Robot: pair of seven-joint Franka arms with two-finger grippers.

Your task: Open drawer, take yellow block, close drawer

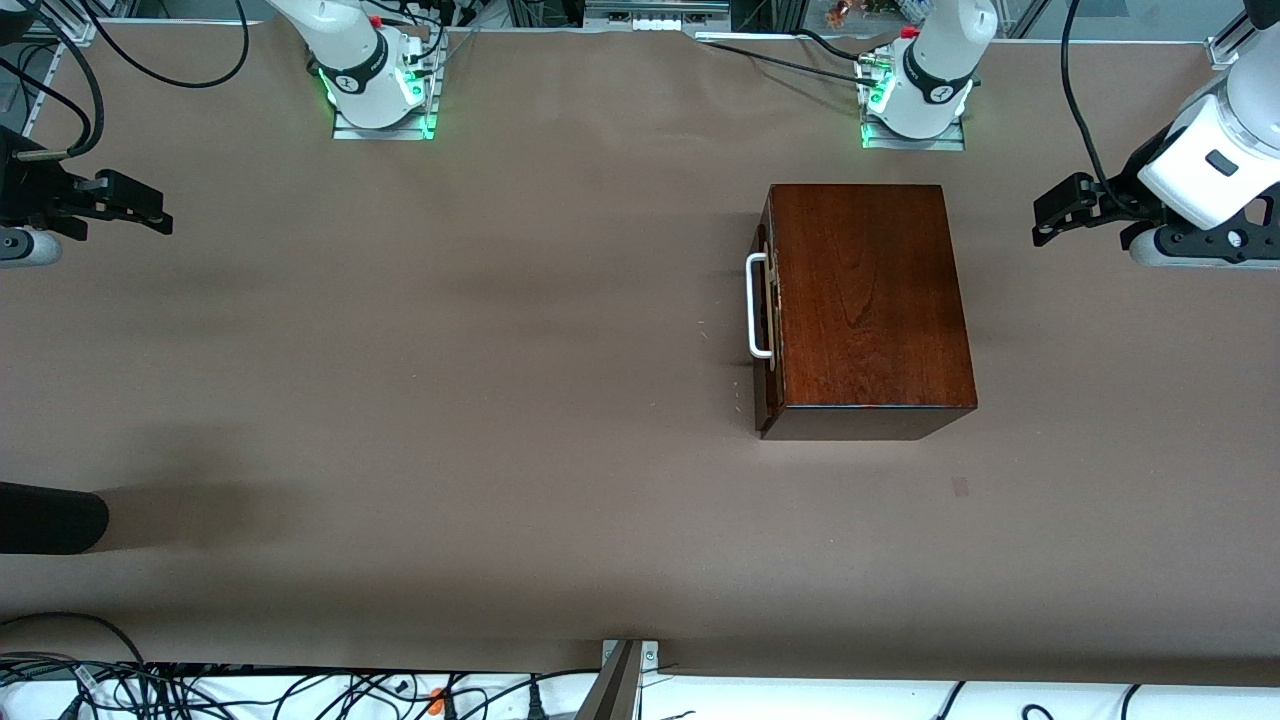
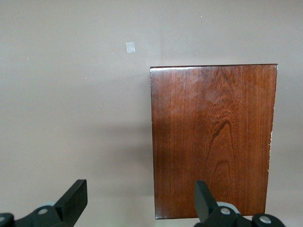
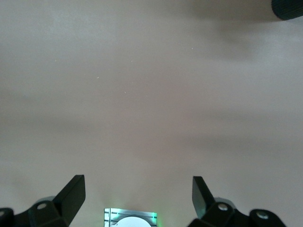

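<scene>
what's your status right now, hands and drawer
Left hand open above the table by the wooden box, right hand open over bare table, both waiting. Drawer shut, white handle untouched. Yellow block not visible. Nothing blocking the handle.

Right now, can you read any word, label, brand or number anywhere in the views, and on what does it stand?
None can be read.
Wooden box: plain wood grain, no label.
Drawer front and its white handle: no markings.
Round emblems on the arm bases: too small to read.
</scene>
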